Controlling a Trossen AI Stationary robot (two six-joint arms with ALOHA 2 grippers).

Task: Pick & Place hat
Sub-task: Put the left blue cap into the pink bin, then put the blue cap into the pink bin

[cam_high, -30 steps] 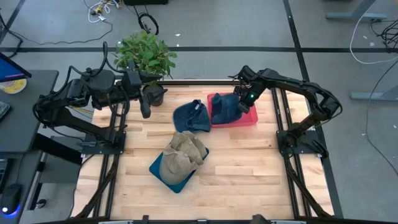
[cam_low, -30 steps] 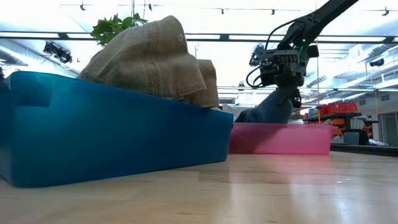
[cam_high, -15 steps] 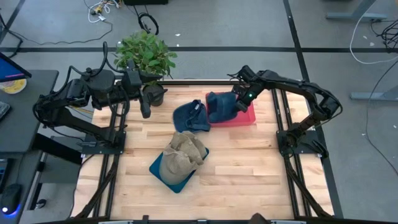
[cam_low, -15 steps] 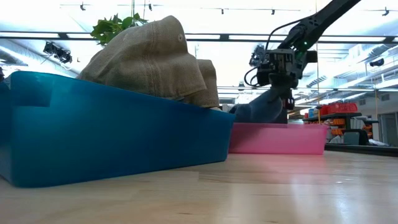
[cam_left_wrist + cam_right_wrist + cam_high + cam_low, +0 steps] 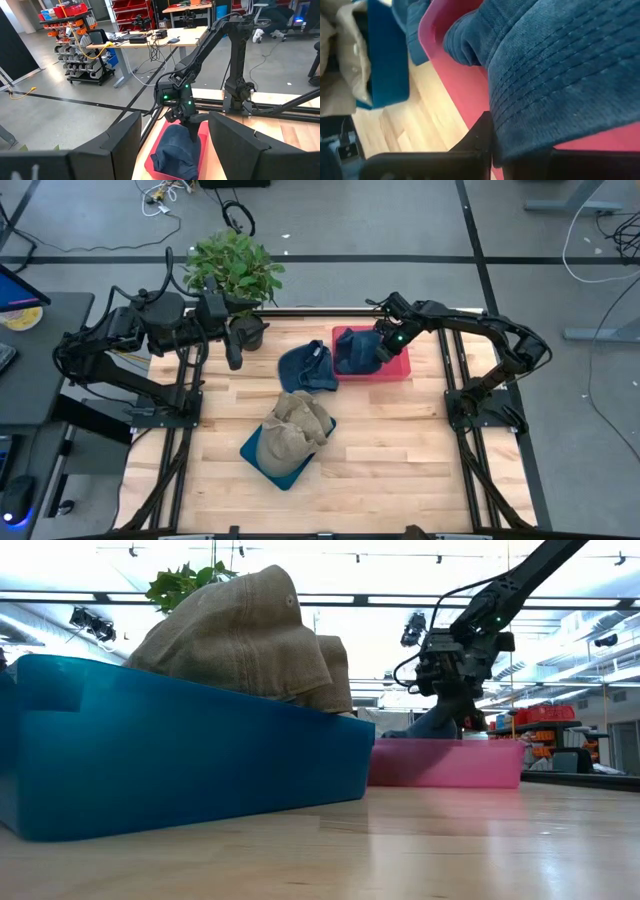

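A dark blue hat (image 5: 356, 352) lies bunched in the pink bin (image 5: 398, 370) at the far right of the table. My right gripper (image 5: 385, 343) is low over the bin's far right part, shut on this hat; the left wrist view shows the right gripper (image 5: 184, 111) above the hat (image 5: 172, 150). A second blue hat (image 5: 308, 368) lies flat on the table beside the bin. A tan hat (image 5: 296, 430) rests in the blue bin (image 5: 262, 460). My left gripper (image 5: 233, 352) waits open near the far left edge. My right gripper pinches the blue hat's stitched brim edge (image 5: 520, 142) between its two fingers (image 5: 481, 142). It comes from above, slanting down from the table's right. The rest of the hat (image 5: 425, 725) hangs below and sinks into the pink bin (image 5: 450, 762).
A potted plant (image 5: 235, 270) stands at the far edge beside my left arm. Metal frame rails run along the table's left and right sides. Bare wood lies at the near right of the table (image 5: 400, 450).
My right gripper has shifted a little toward the table's left, then come down and tipped over the pink bin. The blue hat, which hung higher from the fingers, has sunk lower into the bin and bunched up. The gripper stays shut.
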